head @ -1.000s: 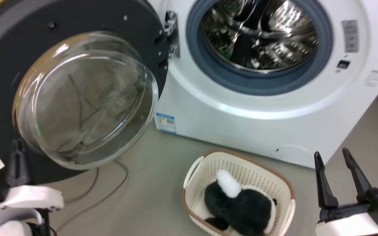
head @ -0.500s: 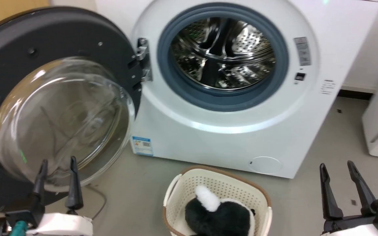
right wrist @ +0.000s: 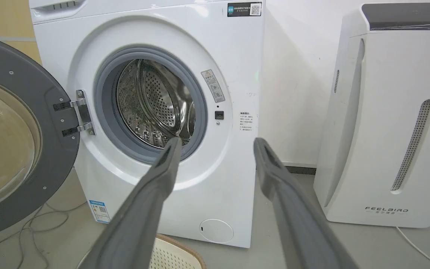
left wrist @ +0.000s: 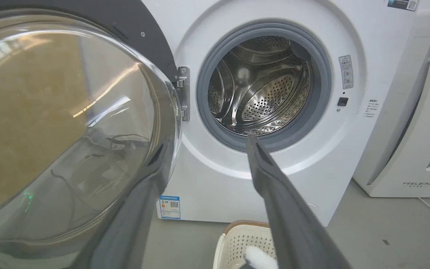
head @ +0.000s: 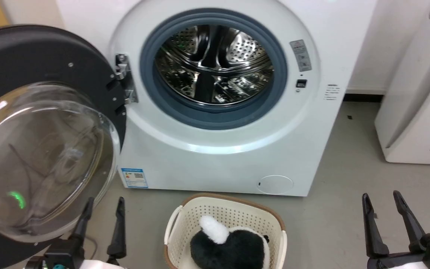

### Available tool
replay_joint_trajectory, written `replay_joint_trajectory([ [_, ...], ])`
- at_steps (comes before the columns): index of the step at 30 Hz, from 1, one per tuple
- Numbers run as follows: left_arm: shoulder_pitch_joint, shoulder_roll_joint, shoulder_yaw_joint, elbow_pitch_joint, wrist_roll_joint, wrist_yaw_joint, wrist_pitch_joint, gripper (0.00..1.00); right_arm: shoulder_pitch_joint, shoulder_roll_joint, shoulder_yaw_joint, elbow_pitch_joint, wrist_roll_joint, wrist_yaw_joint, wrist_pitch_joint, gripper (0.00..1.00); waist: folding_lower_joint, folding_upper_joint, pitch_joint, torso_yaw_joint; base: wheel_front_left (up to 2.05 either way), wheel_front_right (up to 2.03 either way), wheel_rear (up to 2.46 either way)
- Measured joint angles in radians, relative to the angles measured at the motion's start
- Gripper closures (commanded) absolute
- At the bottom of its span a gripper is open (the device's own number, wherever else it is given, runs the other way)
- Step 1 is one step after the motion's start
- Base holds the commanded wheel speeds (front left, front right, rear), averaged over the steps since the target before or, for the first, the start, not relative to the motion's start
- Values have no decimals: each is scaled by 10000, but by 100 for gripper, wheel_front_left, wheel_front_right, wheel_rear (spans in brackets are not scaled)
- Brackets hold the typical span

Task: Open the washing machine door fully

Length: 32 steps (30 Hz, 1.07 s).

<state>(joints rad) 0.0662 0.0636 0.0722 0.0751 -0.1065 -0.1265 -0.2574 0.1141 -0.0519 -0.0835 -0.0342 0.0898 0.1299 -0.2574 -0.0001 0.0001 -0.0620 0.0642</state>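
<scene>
— Where do we find the large round glossy black washing machine door (head: 43, 149) with its bulging clear glass window?
— It stands wide open on our left of the white boxy front-loading washing machine (head: 215, 160). It hangs on its metal hinge (head: 125, 78) with the inner side towards us. The perforated steel drum (head: 215, 67) and grey rubber gasket (head: 215, 119) lie exposed.
— And our pincers?
— Our left pincer (head: 105, 201) is released, fingers apart with nothing between them, low by the window's lower rim. We cannot tell whether a finger touches the glass. Our right pincer (head: 381, 195) is released too and empty, over the grey floor (head: 342, 186), well apart from the machine.
— What do we see below?
— A cream perforated plastic basket (head: 245, 213) with a brown rim sits on the floor before the machine, holding a black-and-white plush toy (head: 230, 246).
</scene>
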Motion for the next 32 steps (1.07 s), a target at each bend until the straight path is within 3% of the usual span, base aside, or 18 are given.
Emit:
replay_joint_trajectory([
  [9, 171, -19, -267, 138, 10, 0, 0, 0, 67, 0, 199, 8, 13, 0, 0, 0, 1, 0, 72, -558, 0, 0, 0],
  [10, 168, -27, -299, 140, 13, 4, 12, 100, 83, 0, 222, 10, 12, 0, 4, 100, 2, 0, 99, -612, 0, 0, 0],
  [32, 151, -52, -347, 67, 82, 138, 372, 100, 39, -2, 290, 23, -44, 0, 359, 100, 2, 0, 179, -622, 0, 0, 0],
])
